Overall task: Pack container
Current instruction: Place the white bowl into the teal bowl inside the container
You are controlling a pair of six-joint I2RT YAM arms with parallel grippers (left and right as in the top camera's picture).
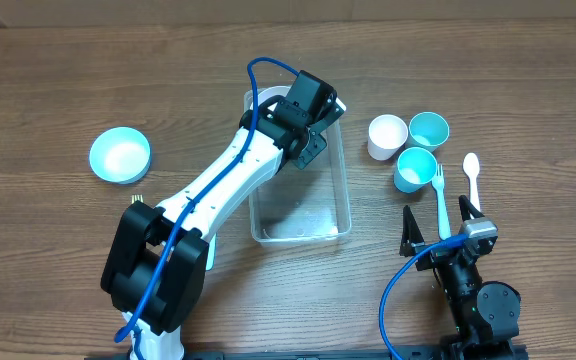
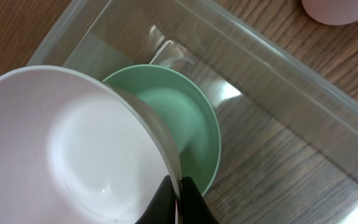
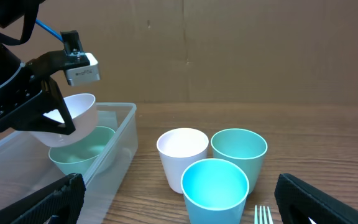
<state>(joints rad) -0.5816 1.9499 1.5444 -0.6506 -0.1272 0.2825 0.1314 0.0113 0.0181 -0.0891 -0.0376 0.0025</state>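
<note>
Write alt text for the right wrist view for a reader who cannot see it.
The left gripper holds a white bowl over a green bowl inside the clear container at left. On the wooden table to the right stand a white cup, a teal cup and, nearer, a brighter teal cup.

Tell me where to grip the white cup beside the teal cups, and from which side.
From above, pinch the white cup by its rim on the side facing the container: it stands upright, mouth open, and the teal cups crowd the other side.
</note>
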